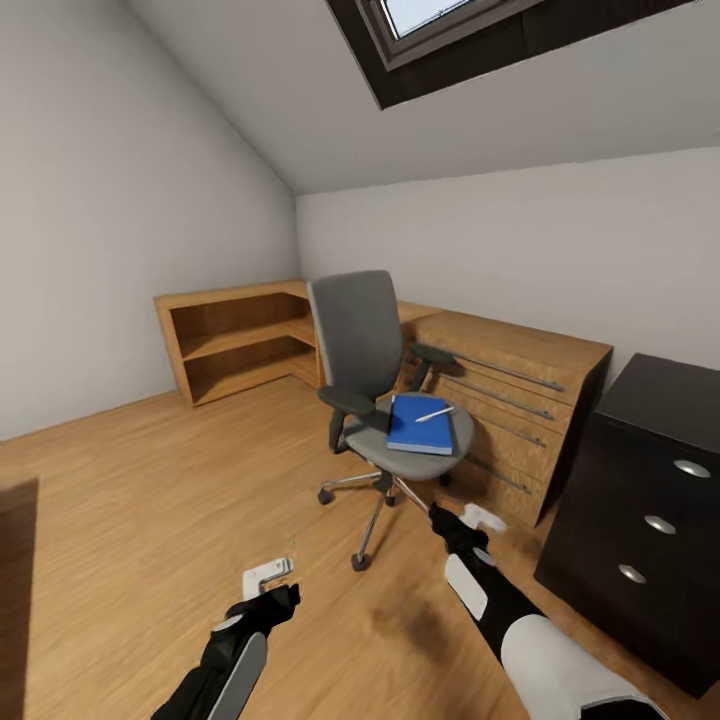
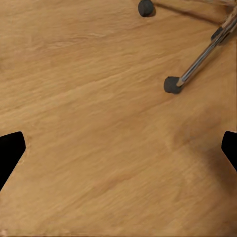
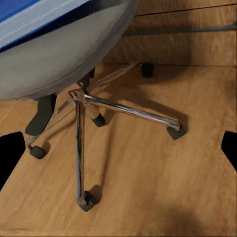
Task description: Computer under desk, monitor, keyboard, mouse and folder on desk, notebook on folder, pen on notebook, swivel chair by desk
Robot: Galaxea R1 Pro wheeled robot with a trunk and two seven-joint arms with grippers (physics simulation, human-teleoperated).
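Nearest the camera in the head view, the left end effector (image 1: 266,578) hangs low over the wooden floor (image 1: 150,520), empty; in the left wrist view its dark fingertips (image 2: 10,153) sit at opposite edges of the picture, spread wide with bare planks between them. A little farther on and to the right, the right end effector (image 1: 478,520) reaches toward the foot of the swivel chair (image 1: 365,350), also empty, its fingertips (image 3: 10,155) equally far apart in the right wrist view. That view looks under the grey seat at the chrome five-star base (image 3: 98,118) and its dark casters, with a blue strip of the folder (image 3: 19,10) showing above the seat's rim.

Beyond both arms, the swivel chair stands on the floor, its back toward the far corner. The folder (image 1: 418,425) lies flat on the seat, and the thin white pen (image 1: 435,413) rests on top of it, slanted near its far right corner. Whether a notebook lies between them cannot be told.

At the right edge stands a black drawer unit (image 1: 640,500) with round silver pulls. Behind the chair, a light wooden chest of drawers (image 1: 510,390) runs along the far wall, joining an open wooden shelf unit (image 1: 235,340) in the corner. Overhead, a skylight (image 1: 440,30) is set into the sloping ceiling.
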